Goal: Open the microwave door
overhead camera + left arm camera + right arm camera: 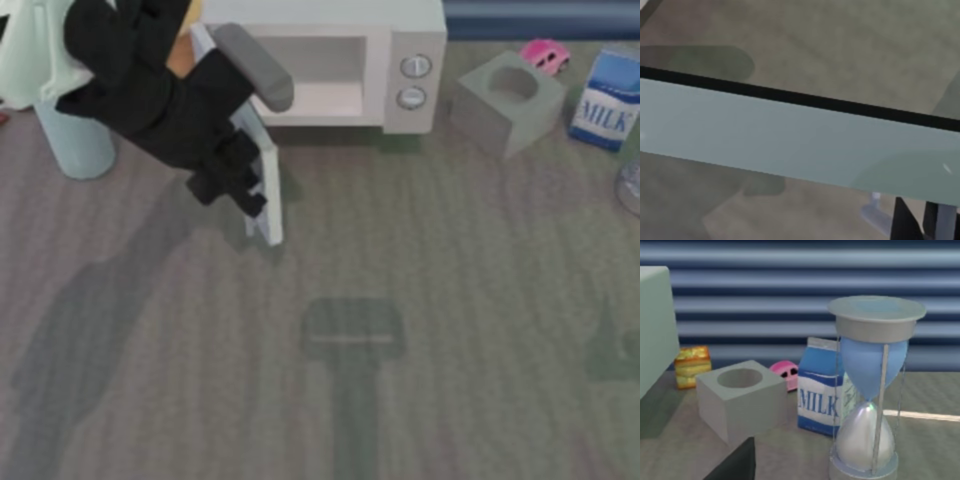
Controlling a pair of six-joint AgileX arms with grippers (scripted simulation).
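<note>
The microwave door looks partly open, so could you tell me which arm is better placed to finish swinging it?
Left: its tool is at the microwave door, swung out from the microwave. The right arm is out of the top view.

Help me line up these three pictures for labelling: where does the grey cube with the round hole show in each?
Top view: grey cube at upper right, between the microwave and the milk carton.
Left wrist view: not in it.
Right wrist view: grey cube at lower left of centre.
Shared landmark: the milk carton beside it.

A rendered simulation scene: toy-like props, a milk carton (pixel 820 397) and an hourglass (pixel 871 390), on a flat-textured tabletop (pixel 450 300).
</note>
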